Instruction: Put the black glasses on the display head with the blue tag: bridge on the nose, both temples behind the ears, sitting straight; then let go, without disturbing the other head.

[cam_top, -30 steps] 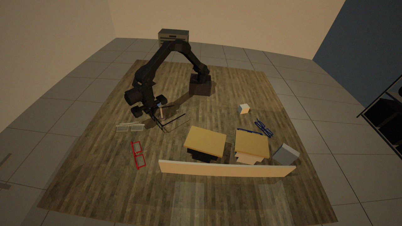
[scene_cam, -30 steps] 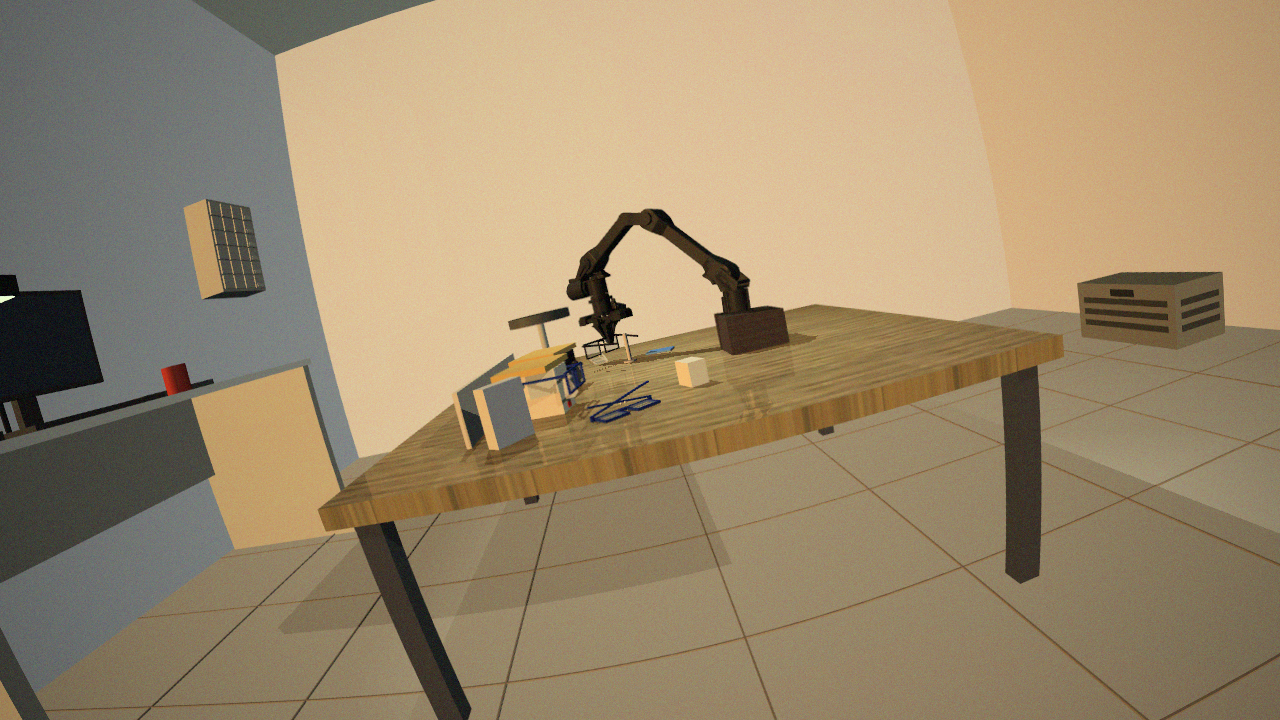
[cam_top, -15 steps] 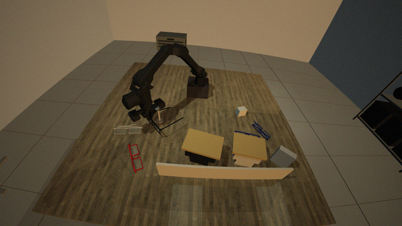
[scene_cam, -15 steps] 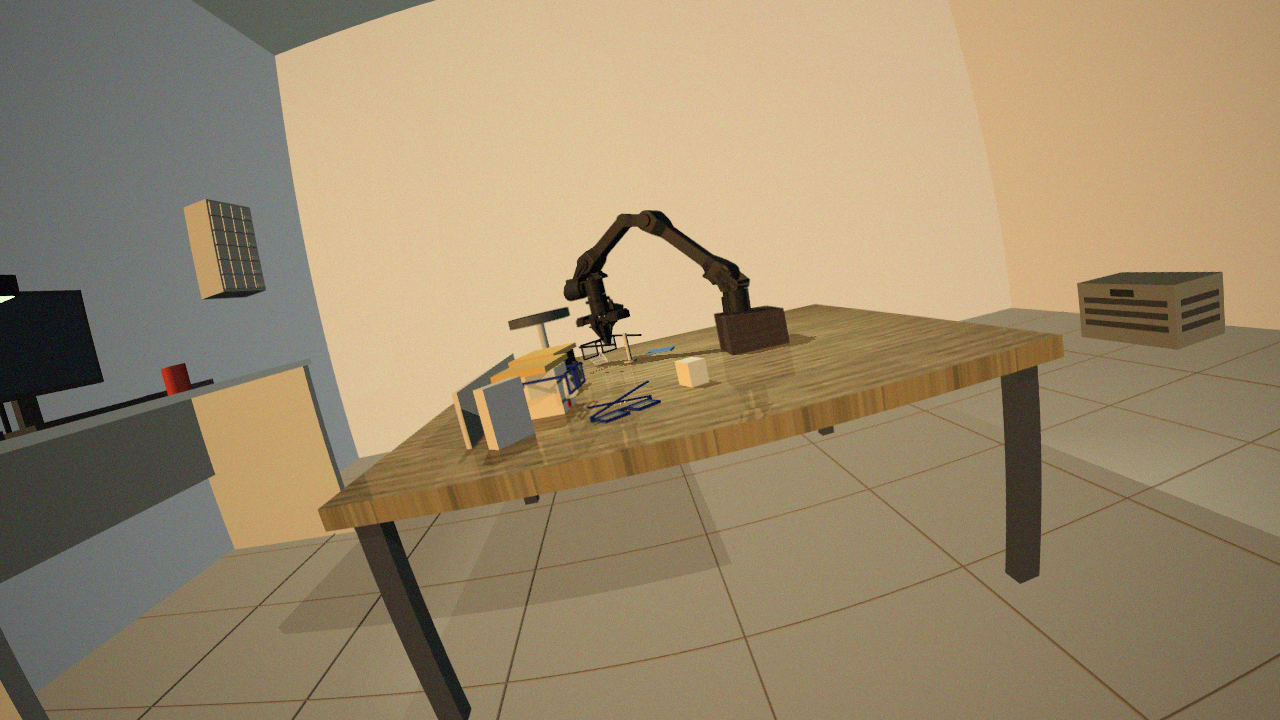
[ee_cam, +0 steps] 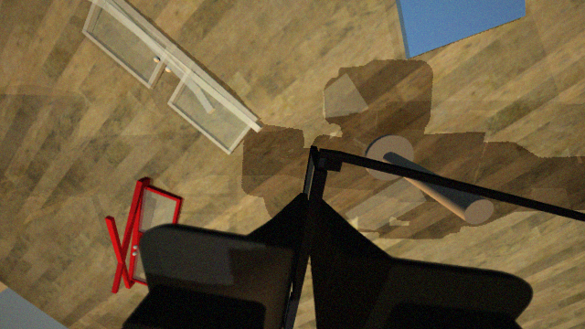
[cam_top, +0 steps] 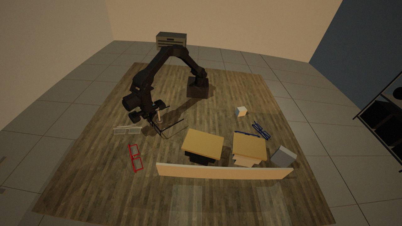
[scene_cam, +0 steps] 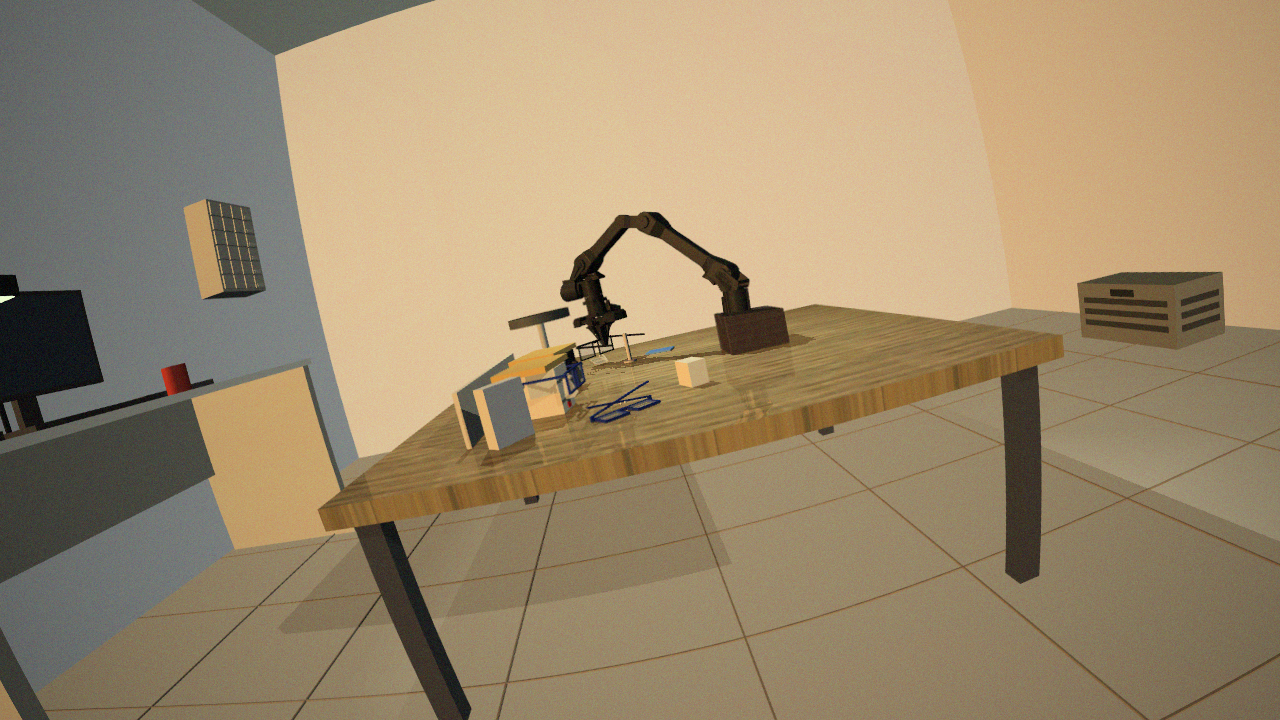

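Observation:
My gripper point(cam_top: 150, 119) point(scene_cam: 602, 342) point(ee_cam: 307, 200) is shut on the black glasses point(cam_top: 171, 125) point(ee_cam: 526, 201), at the front frame. They hang above the table with their temples unfolded, near an upright peg point(cam_top: 159, 115) point(ee_cam: 477, 211). Two display heads stand apart from the gripper: a black head point(cam_top: 202, 160) under a yellow top point(cam_top: 203, 143), and a beige head point(cam_top: 247, 161) point(scene_cam: 547, 400) under another yellow top point(cam_top: 249, 146). Blue glasses point(cam_top: 247, 133) are on the beige head. I cannot make out the blue tag on either head; the heads' faces are mostly hidden.
Clear glasses point(cam_top: 127, 128) and red glasses point(cam_top: 131, 154) lie left of the heads. Folded blue glasses point(cam_top: 260, 131), a white cube point(cam_top: 241, 111) point(scene_cam: 691, 371) and a grey block point(cam_top: 283, 157) are right. A long board point(cam_top: 225, 172) stands beside the heads. A blue pad point(ee_cam: 462, 23) lies near the peg.

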Robot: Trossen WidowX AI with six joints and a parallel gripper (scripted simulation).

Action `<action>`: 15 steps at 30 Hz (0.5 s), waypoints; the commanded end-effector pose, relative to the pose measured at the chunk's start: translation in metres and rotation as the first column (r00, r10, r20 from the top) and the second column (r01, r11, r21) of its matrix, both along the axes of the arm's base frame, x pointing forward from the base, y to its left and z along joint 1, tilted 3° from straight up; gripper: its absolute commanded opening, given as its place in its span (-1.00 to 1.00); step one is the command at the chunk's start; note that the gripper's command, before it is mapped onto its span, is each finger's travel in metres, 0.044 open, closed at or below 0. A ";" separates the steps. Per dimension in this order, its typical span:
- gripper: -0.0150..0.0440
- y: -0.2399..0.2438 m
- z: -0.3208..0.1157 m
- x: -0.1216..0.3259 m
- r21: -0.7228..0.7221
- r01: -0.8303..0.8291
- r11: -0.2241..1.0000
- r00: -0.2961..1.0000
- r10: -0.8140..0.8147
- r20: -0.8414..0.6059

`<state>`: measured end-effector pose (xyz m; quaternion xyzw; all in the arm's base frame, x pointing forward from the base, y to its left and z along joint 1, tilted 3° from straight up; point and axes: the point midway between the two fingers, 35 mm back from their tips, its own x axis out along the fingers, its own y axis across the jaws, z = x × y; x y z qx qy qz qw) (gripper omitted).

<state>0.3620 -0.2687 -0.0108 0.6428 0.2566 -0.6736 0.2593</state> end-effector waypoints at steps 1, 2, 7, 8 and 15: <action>-0.49 0.002 0.002 0.005 0.000 0.005 1.000 1.000 -0.005 0.011; -0.49 0.002 0.002 0.005 0.000 0.005 1.000 1.000 -0.005 0.011; -0.49 0.003 0.002 0.007 0.000 0.005 1.000 1.000 -0.005 0.011; -0.49 0.003 0.002 0.007 0.000 0.005 1.000 1.000 -0.005 0.011; -0.49 0.003 0.002 0.007 0.000 0.005 1.000 1.000 -0.005 0.011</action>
